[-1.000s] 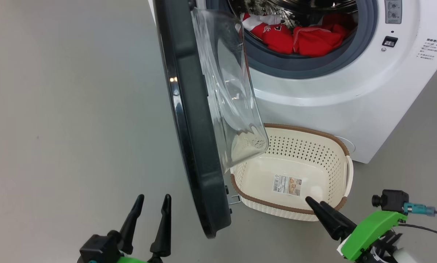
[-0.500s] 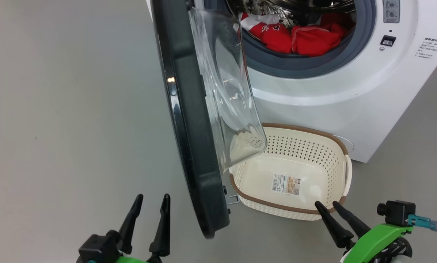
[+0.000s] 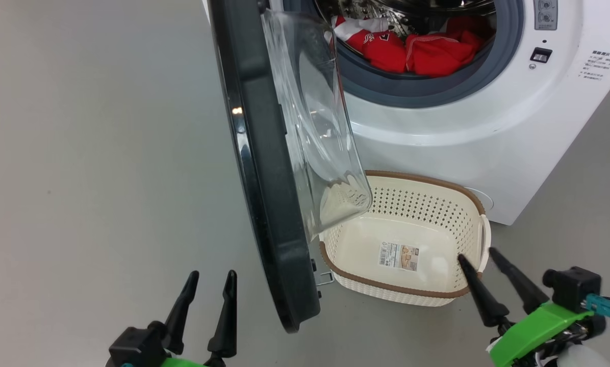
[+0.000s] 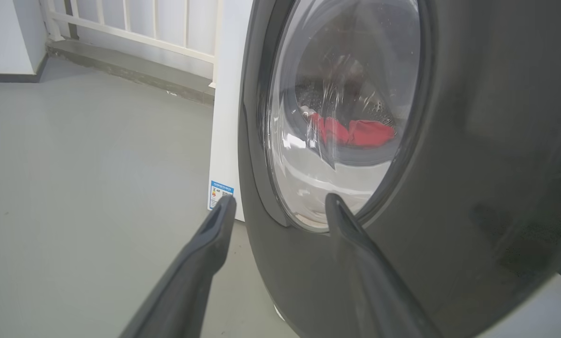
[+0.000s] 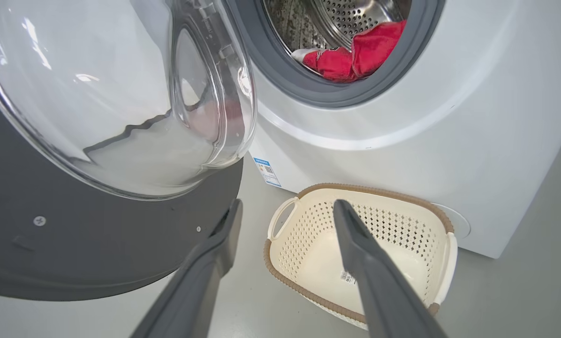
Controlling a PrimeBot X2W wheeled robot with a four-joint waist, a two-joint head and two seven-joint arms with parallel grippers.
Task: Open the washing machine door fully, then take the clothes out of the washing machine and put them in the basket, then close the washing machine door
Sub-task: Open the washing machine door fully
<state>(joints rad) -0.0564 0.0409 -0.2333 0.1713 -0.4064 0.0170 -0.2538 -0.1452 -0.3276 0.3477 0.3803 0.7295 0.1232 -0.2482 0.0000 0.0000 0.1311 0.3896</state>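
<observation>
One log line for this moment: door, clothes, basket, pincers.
washing machine door: swung open | clothes: inside washing machine | basket: holds no clothes | left pincer: open, empty | right pincer: open, empty

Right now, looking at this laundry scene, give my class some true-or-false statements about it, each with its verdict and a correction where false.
1. The washing machine door stands open. True.
2. Red clothes lie inside the washing machine. True.
3. The basket already holds clothes. False: only a paper label lies in it.
4. The right gripper grips the basket's handle. False: it is open and holds nothing.
5. The left gripper is shut. False: it is open too.
</observation>
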